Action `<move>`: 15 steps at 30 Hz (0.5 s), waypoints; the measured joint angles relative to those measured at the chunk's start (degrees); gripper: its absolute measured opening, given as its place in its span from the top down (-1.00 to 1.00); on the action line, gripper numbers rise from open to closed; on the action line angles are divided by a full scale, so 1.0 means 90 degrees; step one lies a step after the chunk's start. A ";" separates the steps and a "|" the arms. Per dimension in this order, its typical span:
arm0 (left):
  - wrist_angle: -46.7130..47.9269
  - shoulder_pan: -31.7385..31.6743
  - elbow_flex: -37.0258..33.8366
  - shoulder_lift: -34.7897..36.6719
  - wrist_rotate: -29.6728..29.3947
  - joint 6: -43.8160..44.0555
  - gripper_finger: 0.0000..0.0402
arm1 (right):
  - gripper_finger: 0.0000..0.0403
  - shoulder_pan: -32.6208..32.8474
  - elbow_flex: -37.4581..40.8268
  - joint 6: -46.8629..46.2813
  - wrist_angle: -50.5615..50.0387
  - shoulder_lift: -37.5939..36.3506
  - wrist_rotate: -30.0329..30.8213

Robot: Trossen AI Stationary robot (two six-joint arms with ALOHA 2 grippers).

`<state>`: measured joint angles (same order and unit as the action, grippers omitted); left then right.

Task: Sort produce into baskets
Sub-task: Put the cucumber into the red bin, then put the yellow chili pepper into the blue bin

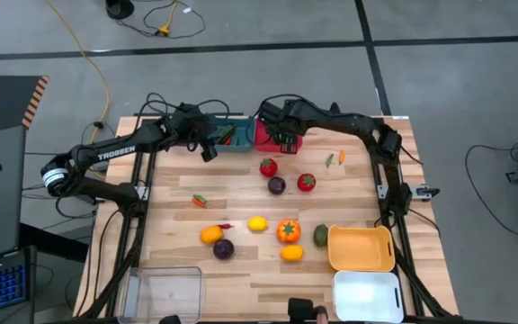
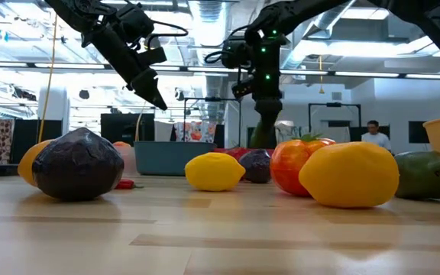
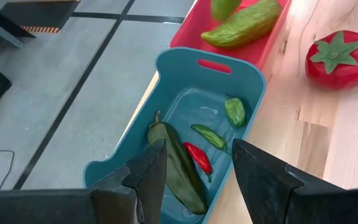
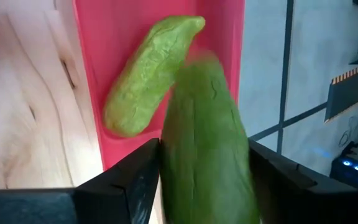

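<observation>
My right gripper hangs over the red basket at the table's far edge. A dark green oblong vegetable stands lengthwise between its spread fingers and looks smeared. A paler green pod lies in that basket. My left gripper is open and empty above the teal basket. That basket holds a dark green vegetable, a red chili and small green pieces. Loose produce lies mid-table, among it tomatoes and a lemon. My right gripper has the dark green vegetable's sides right beside both fingers, which point down along it. The vegetable is smeared while the fingers and basket are sharp. I cannot tell whether the fingers touch it.
An orange-yellow basket and a white one stand at the near right. A clear one stands at the near left. Purple, orange and yellow produce crowd the table's middle. A person stands far behind the table.
</observation>
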<state>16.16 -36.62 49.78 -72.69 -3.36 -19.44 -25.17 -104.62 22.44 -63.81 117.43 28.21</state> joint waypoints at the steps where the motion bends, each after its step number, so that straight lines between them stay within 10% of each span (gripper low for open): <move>1: 0.0001 0.0000 0.0000 0.0000 0.0000 0.0000 0.15 | -0.25 -0.0001 0.0000 -0.0001 0.0004 0.0000 0.0000; 15: 0.0001 0.0000 0.0000 0.0000 0.0000 0.0019 0.15 | -0.28 -0.0012 0.0000 -0.0001 -0.0293 0.0000 0.0517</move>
<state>16.16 -36.62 49.78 -72.69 -3.36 -19.27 -25.28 -104.62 22.44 -66.45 117.43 32.86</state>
